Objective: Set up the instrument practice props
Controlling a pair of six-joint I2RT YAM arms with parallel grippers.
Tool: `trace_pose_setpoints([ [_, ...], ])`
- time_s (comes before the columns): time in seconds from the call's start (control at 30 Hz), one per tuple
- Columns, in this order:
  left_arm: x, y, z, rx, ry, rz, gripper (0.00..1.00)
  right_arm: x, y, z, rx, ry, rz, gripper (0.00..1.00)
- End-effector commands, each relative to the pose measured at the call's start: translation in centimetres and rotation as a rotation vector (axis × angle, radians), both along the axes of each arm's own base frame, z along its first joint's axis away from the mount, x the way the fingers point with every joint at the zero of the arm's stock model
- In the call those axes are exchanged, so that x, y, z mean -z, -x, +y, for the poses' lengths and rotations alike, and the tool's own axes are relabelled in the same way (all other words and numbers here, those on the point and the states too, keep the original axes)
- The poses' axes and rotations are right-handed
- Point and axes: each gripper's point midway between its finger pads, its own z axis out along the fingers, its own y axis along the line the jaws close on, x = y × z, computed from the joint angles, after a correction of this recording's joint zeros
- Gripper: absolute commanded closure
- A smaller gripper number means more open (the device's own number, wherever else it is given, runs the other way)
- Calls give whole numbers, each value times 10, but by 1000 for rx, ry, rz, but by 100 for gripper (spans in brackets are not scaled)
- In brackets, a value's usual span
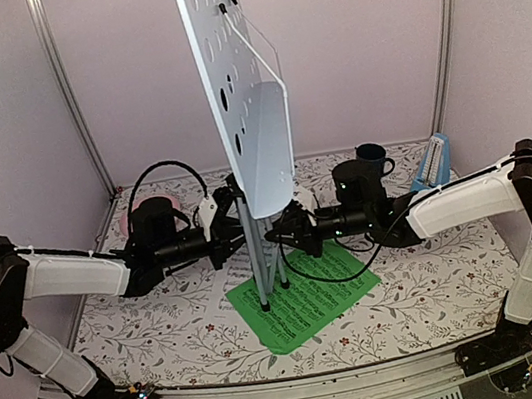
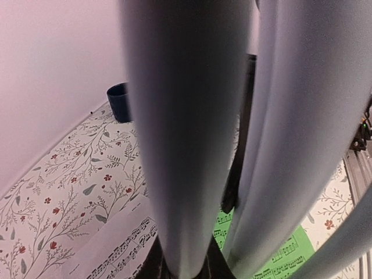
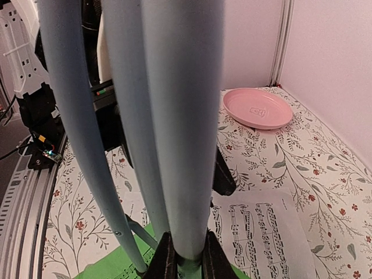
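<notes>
The pale grey perforated music stand (image 1: 241,92) stands upright mid-table, with its silver tripod legs (image 1: 258,272) resting on a green sheet-music page (image 1: 307,299). My left gripper (image 1: 224,228) is shut on a silver tube (image 2: 180,145) from the left. My right gripper (image 1: 281,229) is shut on a tube (image 3: 183,116) from the right. In the wrist views the dark fingers (image 2: 148,267) (image 3: 164,258) hug the tubes. A white sheet-music page (image 2: 110,250) (image 3: 261,232) lies beside the green page (image 2: 282,253) (image 3: 107,267). The light-blue metronome (image 1: 433,162) stands at the back right.
A dark blue mug (image 1: 373,156) (image 2: 119,102) stands at the back near the metronome. A pink plate (image 1: 131,221) (image 3: 257,108) lies at the back left behind my left arm. Pale walls and frame posts close in the floral tablecloth (image 1: 155,328).
</notes>
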Motion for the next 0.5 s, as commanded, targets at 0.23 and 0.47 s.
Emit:
trace_pose_setpoints([
  [0.23, -29, -31, 22, -101, 13, -76, 100, 3, 5, -19, 40, 57, 22, 100],
  [0.47, -40, -57, 33, -139, 0, -100, 100, -9, 3, -27, 72, 64, 15, 100],
])
